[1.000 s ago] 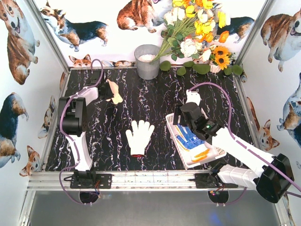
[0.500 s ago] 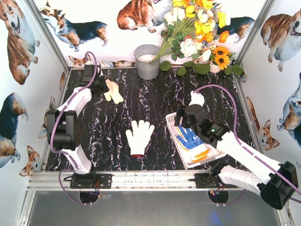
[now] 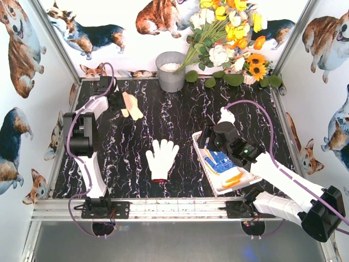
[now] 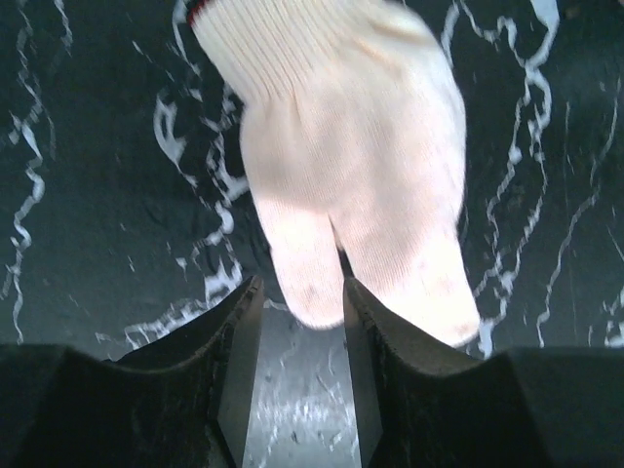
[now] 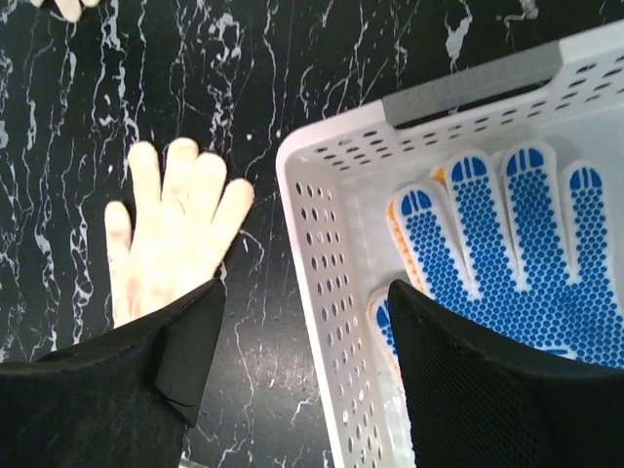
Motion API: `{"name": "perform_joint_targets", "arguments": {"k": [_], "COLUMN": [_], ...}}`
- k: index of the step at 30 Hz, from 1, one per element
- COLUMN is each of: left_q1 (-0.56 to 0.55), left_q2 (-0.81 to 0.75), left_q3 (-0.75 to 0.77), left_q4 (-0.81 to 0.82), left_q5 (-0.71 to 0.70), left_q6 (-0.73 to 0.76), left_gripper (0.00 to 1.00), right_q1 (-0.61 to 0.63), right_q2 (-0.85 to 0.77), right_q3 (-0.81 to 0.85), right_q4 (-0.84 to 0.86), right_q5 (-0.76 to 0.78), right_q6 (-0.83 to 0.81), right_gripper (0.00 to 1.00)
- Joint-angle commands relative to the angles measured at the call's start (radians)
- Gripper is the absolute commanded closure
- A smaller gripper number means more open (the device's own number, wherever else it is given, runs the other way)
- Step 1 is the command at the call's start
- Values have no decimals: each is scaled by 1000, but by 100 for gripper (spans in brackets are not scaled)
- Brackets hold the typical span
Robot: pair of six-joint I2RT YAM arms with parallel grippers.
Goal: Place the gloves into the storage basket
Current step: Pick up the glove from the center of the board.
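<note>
One glove (image 4: 351, 166), L gripper (image 4: 300, 292) maybe looser

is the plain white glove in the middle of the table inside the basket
No, the white glove lies flat on the black table, to the left of the basket and apart from it.

The storage basket (image 3: 202, 157) sits at the table's (image 3: 163, 117) near right corner, with stacked gloves (image 3: 221, 161) in it, seemingly two or more. The middle glove (image 3: 162, 158) lies left of the basket, apart from it, toward the near edge. The corner glove (image 3: 132, 107) lies toward the far left corner. A bucket (image 3: 170, 72) stands mid far edge, with flowers (image 3: 229, 38) to its right.
</note>
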Motion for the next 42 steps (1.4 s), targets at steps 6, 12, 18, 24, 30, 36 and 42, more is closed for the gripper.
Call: {"name": "perform_joint_targets", "arguments": {"k": [6, 12, 18, 24, 30, 36, 42], "left_q1": [45, 60, 62, 63, 62, 63, 63], "left_q2": [187, 280, 356, 395, 303, 119, -55], "left_q3": [236, 334, 406, 417, 358, 238, 101], "left_q4": [-59, -75, -96, -99, -82, -29, 43], "left_q5": [-24, -7, 56, 91, 65, 118, 210], "left_q6": [28, 20, 22, 25, 72, 88, 32], "left_gripper": [60, 58, 61, 87, 100, 100, 100], "right_q1": [-3, -3, -2, -3, -2, -4, -3], "right_q2": [-24, -12, 2, 13, 1, -26, -40], "right_q3": [-28, -14, -16, -5, -9, -35, -44], "right_q4": [78, 73, 85, 83, 72, 73, 76], "right_q5": [-63, -78, -95, -108, -107, -95, -101], "right_q6": [54, 53, 58, 65, 62, 64, 66], "right_gripper": [32, 33, 33, 34, 34, 34, 34]}}
